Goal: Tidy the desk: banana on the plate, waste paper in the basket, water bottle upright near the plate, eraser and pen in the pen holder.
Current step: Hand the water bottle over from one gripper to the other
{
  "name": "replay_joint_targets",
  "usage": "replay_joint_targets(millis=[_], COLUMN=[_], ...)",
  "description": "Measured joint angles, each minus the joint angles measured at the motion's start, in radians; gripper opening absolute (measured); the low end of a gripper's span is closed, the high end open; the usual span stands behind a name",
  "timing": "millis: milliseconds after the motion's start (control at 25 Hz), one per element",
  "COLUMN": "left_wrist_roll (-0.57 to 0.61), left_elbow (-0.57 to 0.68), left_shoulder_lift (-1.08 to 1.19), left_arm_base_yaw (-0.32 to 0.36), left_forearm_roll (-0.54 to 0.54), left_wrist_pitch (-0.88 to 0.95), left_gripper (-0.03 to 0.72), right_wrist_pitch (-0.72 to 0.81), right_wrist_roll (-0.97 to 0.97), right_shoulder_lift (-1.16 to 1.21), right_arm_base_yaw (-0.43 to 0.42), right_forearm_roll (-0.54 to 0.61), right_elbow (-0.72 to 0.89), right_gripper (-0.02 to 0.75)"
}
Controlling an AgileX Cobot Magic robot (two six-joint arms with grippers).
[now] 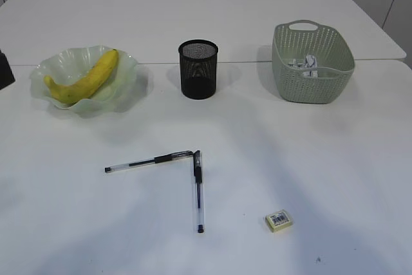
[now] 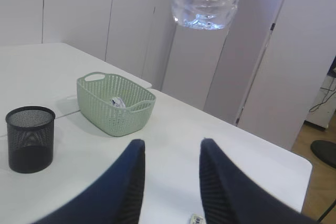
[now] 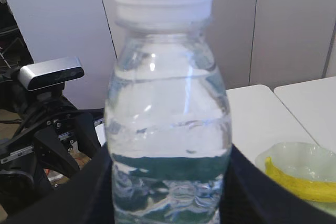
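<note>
My right gripper (image 3: 169,184) is shut on the water bottle (image 3: 167,124), which it holds high in the air with the white cap up. In the left wrist view the bottle's base (image 2: 206,4) hangs at the top. My left gripper (image 2: 170,148) is open and empty above the desk (image 1: 309,172). The banana (image 1: 87,78) lies on the plate (image 1: 129,69). Crumpled waste paper (image 1: 304,66) sits in the basket (image 1: 312,62). Two pens (image 1: 149,160) (image 1: 198,191) lie in an L. The eraser (image 1: 279,221) rests front right. The pen holder (image 1: 198,69) stands centre.
A seam between two tabletops runs behind the plate and basket. In the right wrist view a camera on a stand (image 3: 50,73) and black arm hardware sit off the table's end. A dark object (image 1: 5,69) shows at the left edge.
</note>
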Motion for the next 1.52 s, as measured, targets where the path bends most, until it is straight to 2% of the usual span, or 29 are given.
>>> replay_joint_targets(millis=[440,720,880,1120,1280,1520], left_wrist_roll=[0.000,0.006,0.036,0.047,0.059,0.077], left_elbow=[0.000,0.000,0.000,0.000,-0.042,-0.149], left_shoulder_lift=[0.000,0.000,0.000,0.031,0.077,0.178], left_arm_base_yaw=[0.000,0.000,0.000,0.000,0.000,0.000], left_forearm_roll=[-0.002,-0.027,-0.037,-0.042,-0.043,-0.044], left_wrist_pitch=[0.003,-0.093,-0.115,-0.162,-0.174,-0.164], left_gripper=[0.242,0.254,0.326,0.521,0.550,0.555], right_wrist_pitch=[0.000,0.000,0.000,0.000,0.000,0.000], right_wrist_roll=[0.000,0.000,0.000,-0.001,-0.001,-0.001], right_shoulder_lift=[0.000,0.000,0.000,0.000,0.000,0.008], right_arm_base_yaw=[0.000,0.000,0.000,0.000,0.000,0.000], right_forearm_roll=[0.000,0.000,0.000,0.008,0.026,0.033], right_elbow=[0.000,0.000,0.000,0.000,0.000,0.000], right_gripper=[0.350,0.350,0.350,0.350,0.350,0.350])
